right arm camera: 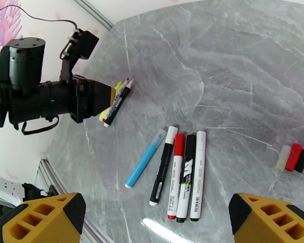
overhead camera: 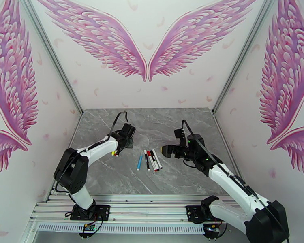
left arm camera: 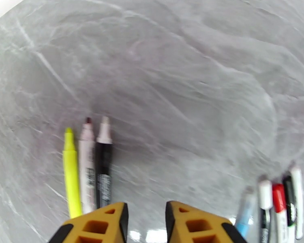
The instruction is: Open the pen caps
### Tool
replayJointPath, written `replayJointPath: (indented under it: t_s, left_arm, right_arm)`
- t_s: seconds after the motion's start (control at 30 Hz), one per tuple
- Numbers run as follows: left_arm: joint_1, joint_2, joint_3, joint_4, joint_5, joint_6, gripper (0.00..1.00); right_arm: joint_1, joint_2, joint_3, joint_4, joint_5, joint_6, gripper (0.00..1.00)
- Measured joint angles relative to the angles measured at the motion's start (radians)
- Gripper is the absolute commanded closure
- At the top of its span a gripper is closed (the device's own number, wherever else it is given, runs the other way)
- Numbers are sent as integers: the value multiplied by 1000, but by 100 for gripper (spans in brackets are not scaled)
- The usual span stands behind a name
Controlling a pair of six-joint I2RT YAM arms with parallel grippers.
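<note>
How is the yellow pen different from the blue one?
Colour: the yellow pen is bright yellow, the blue pen light blue. Cap: the yellow pen's tip is bare, while the blue pen wears a pale cap. Neighbours: the yellow pen lies snug against a white pen; the blue pen angles away from the row of four pens beside it. Both lie flat on the grey table.

White arm links (overhead camera: 98, 147), black joints (overhead camera: 73, 169); black cables (overhead camera: 114, 122); orange hollow-celled gripper fingers (right arm camera: 42, 217)
</note>
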Motion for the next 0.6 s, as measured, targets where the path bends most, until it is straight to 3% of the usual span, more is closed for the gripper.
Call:
replayJointPath:
  t_s: [0.3,0.6]
  left_arm:
    - [-140,0,-6,-22,156,-150,60]
    - [-216,89,18,-50,209,-243,56]
  right_arm:
    - [25,-30,-8,-64,22,-32,0]
    - [30,-90,-21,-121,49,-43,1]
